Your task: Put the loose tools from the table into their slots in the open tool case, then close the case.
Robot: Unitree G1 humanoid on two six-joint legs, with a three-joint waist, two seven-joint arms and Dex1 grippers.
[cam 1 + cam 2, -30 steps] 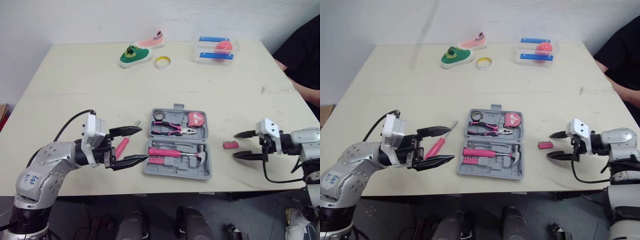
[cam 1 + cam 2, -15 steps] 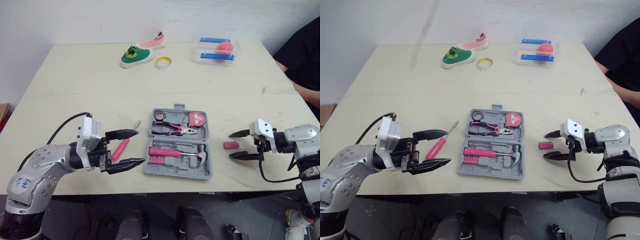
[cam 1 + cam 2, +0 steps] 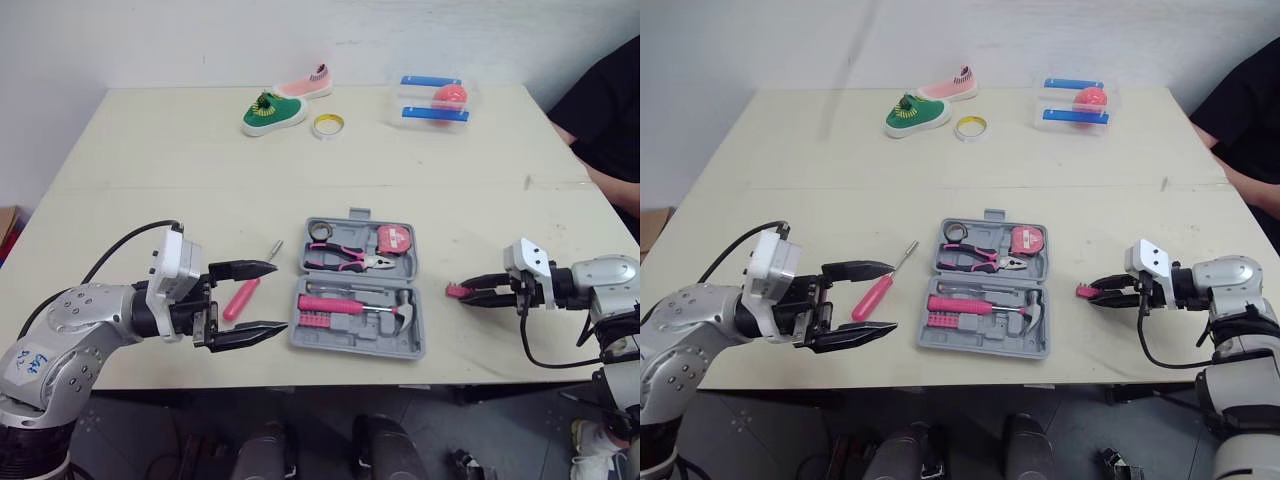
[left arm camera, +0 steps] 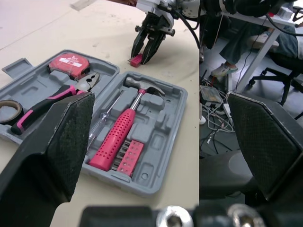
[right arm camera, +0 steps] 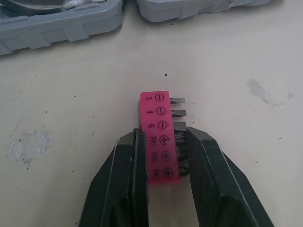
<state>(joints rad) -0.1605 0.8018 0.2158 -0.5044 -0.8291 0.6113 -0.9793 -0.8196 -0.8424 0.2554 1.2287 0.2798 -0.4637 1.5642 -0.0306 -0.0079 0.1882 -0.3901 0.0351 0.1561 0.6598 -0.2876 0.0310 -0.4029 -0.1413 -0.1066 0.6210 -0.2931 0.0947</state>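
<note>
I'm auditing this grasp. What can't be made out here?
- Bit holder: near end hidden by the right gripper, right wrist view.
- Screwdriver: shaft crossed by the left gripper, left eye view.
- Pink object in the clear box: too small to identify, eye views.

Head stereo pair looks down across the cream table (image 3: 300, 170). Left wrist faces the open grey plastic tool case (image 4: 158, 137) near; right wrist, closer, sees its edge plus a pink plastic bit holder (image 5: 155, 109).

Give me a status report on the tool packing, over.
Right gripper jaws shut on pink bit holder, on the table beside the tool case. Left gripper jaws open near the pink screwdriver. Case open, slots unobstructed.
</note>
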